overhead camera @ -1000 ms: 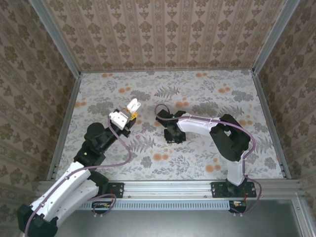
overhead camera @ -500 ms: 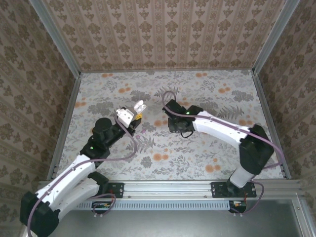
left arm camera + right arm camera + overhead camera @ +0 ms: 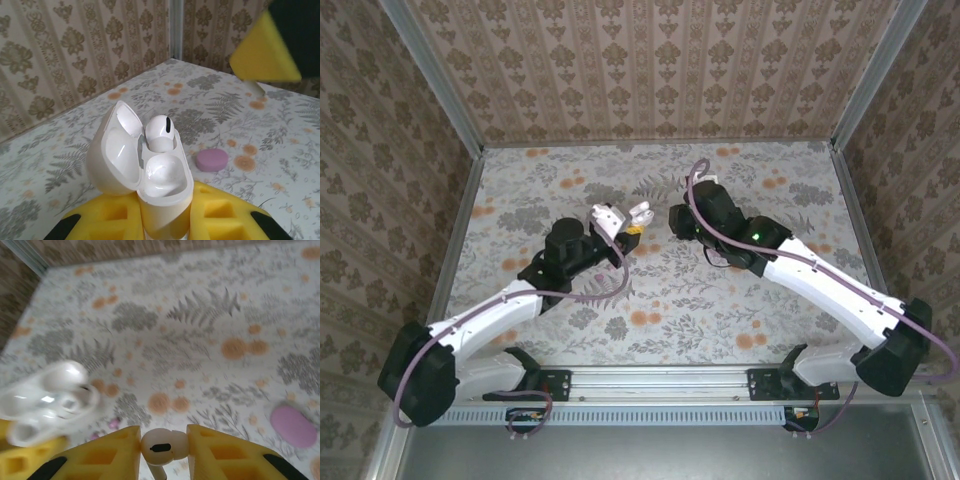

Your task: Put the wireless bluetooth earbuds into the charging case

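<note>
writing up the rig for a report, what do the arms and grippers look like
The left arm and right arm have white link shells, black joints and a purple cable looping alongside. The left gripper and right gripper have blocky yellow fingers with recessed pockets and black corner patches.

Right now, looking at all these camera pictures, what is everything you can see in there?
charging case: one, white, lid open, lifted in the left gripper
seated earbud: one, white, in the case's far socket; near socket empty
held earbud: one, white, pinched in the right gripper
oval pebble: one, pink-purple, lying on the table
table: one, grey and orange floral top
walls: three, brown patterned paper, around the table
left gripper: yellow pads, shut on the case
right gripper: yellow pads, shut on the earbud, close to the case
left arm, right arm: white and black, bases at the near rail
</note>
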